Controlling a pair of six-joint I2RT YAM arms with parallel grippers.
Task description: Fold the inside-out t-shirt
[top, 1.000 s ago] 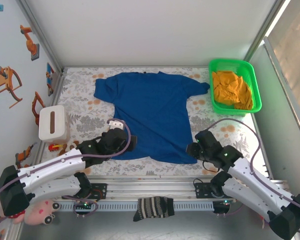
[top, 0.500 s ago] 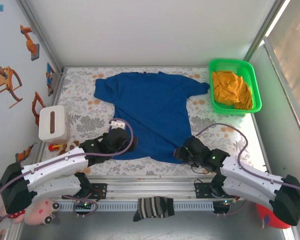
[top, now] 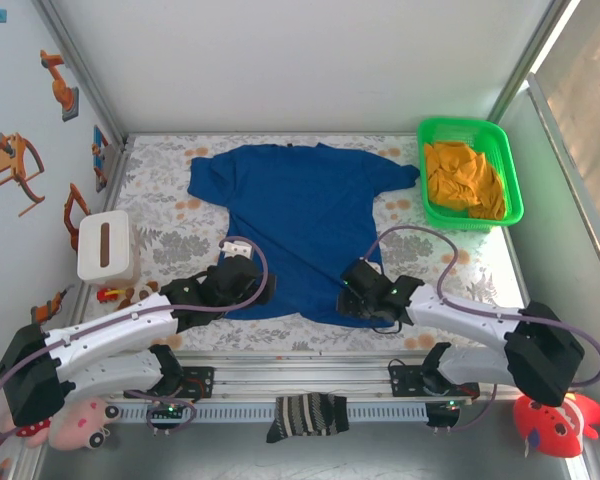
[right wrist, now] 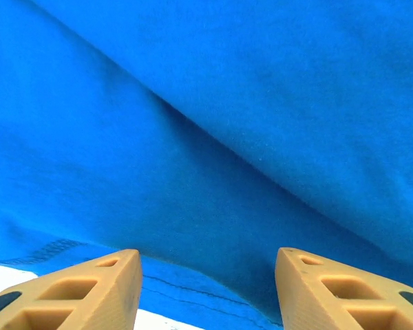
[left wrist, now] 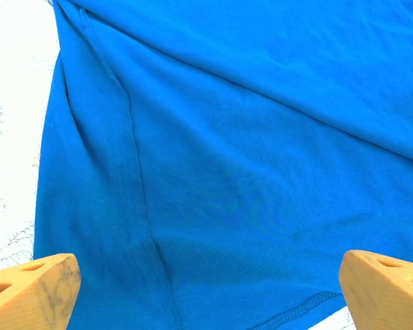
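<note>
My left gripper (left wrist: 206, 292) hangs with jaws spread wide and empty over the near left corner of the inside-out t-shirt (left wrist: 248, 158) (side seam running ahead, just inside its left finger). My right gripper (right wrist: 206, 283) is parted, gripping nothing, with the hem stitching showing between its fingers. Ahead of both, the shirt lies flat, sleeves farthest; a green basket (top: 423, 165) sits beyond, to the right.

White back wall (top: 300, 60) upper centre, stickers (top: 20, 165) on left wall (top: 15, 95), floral table (top: 165, 235) mid-frame, metal rail (top: 300, 372) along bottom, bright strip (top: 558, 35) upper right.
</note>
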